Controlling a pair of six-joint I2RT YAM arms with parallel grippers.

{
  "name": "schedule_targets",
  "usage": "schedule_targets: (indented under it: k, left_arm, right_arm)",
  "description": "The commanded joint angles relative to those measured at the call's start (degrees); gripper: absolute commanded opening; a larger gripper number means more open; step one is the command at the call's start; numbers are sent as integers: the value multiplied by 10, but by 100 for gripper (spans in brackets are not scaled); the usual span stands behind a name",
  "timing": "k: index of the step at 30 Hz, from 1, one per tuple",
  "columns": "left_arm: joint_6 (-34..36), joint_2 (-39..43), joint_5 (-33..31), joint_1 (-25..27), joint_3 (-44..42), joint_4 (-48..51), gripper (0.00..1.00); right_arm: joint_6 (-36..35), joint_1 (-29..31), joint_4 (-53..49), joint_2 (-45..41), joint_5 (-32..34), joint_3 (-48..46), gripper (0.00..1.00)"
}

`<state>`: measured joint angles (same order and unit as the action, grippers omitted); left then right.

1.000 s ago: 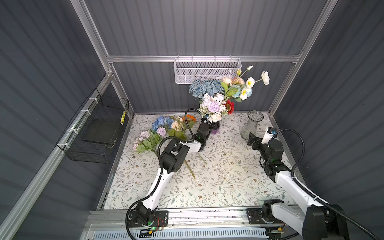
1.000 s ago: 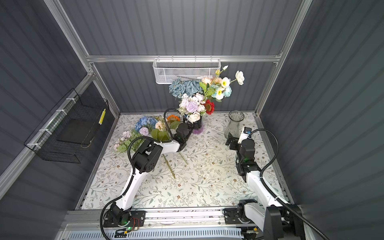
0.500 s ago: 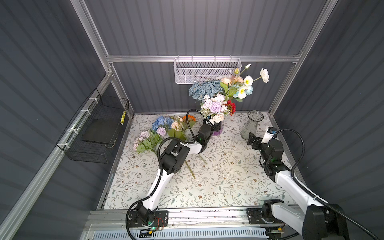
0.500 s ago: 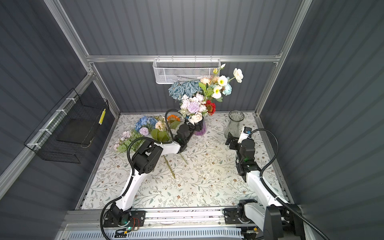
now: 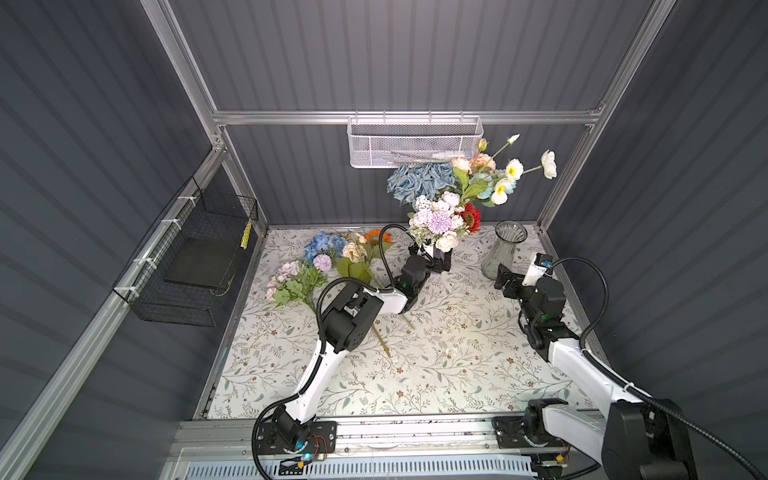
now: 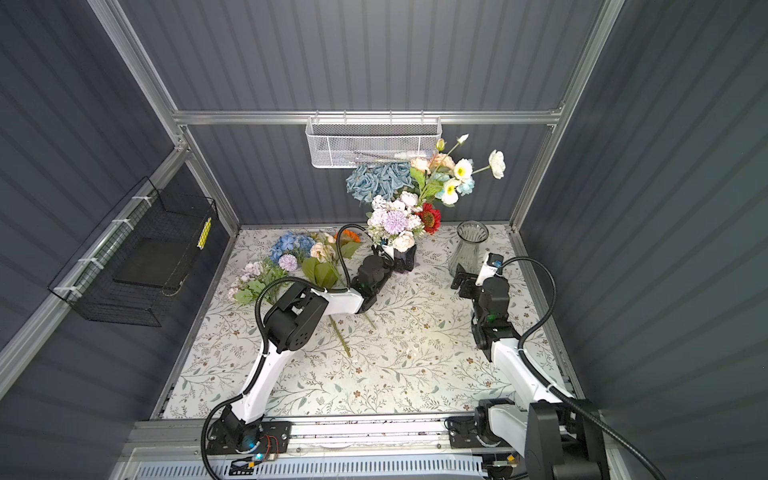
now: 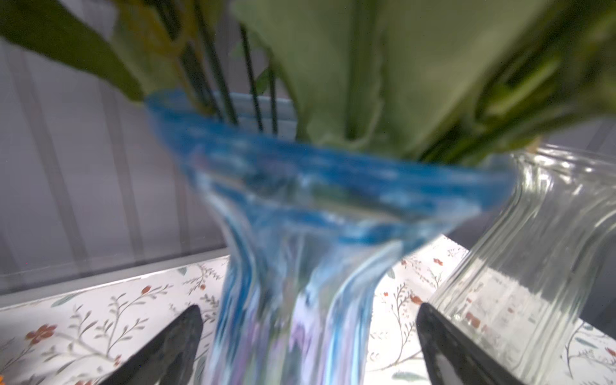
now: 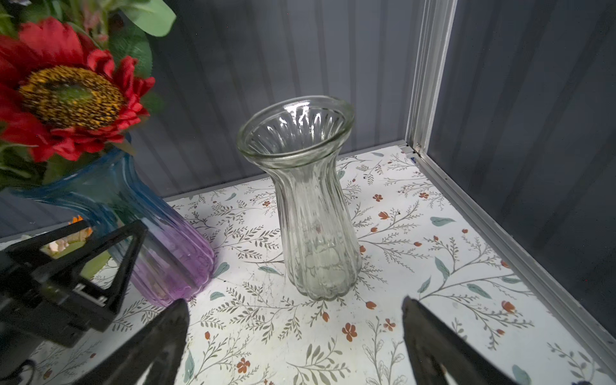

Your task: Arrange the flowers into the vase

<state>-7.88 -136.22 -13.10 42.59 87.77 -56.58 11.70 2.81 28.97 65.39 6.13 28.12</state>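
Grey ribbed walls box in a floral-print desk (image 5: 436,374); its near half is bare. Nearest item: bare stem ends (image 5: 382,345) of the loose flowers (image 5: 332,257), showing beside my left forearm (image 5: 386,301).

My right jaws stand wide apart and empty, pointed at the clear glass vase (image 8: 316,216), which holds nothing. My left jaws are also spread, one on each side of the blue-to-purple vase (image 7: 300,266). Desk shows in both gaps, so there is no grip on it. That vase carries the arranged flowers (image 5: 440,216): blue, lilac, cream, red and white-and-yellow heads, standing tall, some sprays leaning to the right. Farther back, at the far left of the desk, the loose flowers lie flat in a heap with their heads toward the back wall.

Handling, my estimate: each flower is light, with a thin stiff stem and a soft fabric head that crushes and snags on its neighbours. Take hold on bare stem below the leaves. The jaws must close almost fully, and a long stem may swing in the grip. The filled vase looks top-heavy, and glass is slick and breakable, so I avoid nudging it.
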Motion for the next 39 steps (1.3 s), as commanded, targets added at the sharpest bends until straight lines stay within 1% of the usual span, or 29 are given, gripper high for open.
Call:
schedule_targets:
  k: [1,7,12,16,20,22,25,26,28,34,36,39]
  left_arm:
    - [4,53,-9,1,-39,-17,100]
    - [-3,126,-6,0,-178,-27,100]
    - [-53,206,16,-13,-279,-11,100]
    - [-76,262,22,-26,-318,40,100]
    - [-86,307,16,-34,-351,70,100]
    - [-113,322,23,-46,-363,91,100]
    - [-173,340,55,-79,-386,102,100]
    - [-187,346,62,-88,-397,97,100]
    - [-196,360,62,-99,-414,92,100]
    - [-168,401,26,-103,-425,123,100]
    - [-164,409,22,-104,-425,128,100]
    - [-162,421,17,-105,-432,134,100]
  right_arm:
    - [-8,-9,28,46,-4,18,99]
    - [-41,-19,83,145,-6,71,99]
    - [-74,-19,133,215,-17,116,99]
    - [-92,-20,152,262,-10,153,99]
    - [-108,-20,199,306,-16,170,99]
    - [-117,-20,219,326,-17,178,99]
    - [-127,-20,240,352,-26,189,99]
    - [-130,-20,253,361,-31,190,98]
    - [-137,-20,285,376,-34,189,96]
    - [-136,-21,326,410,-29,200,88]
    - [-130,-23,334,415,-27,202,84]
    - [-127,-23,351,423,-21,200,74]
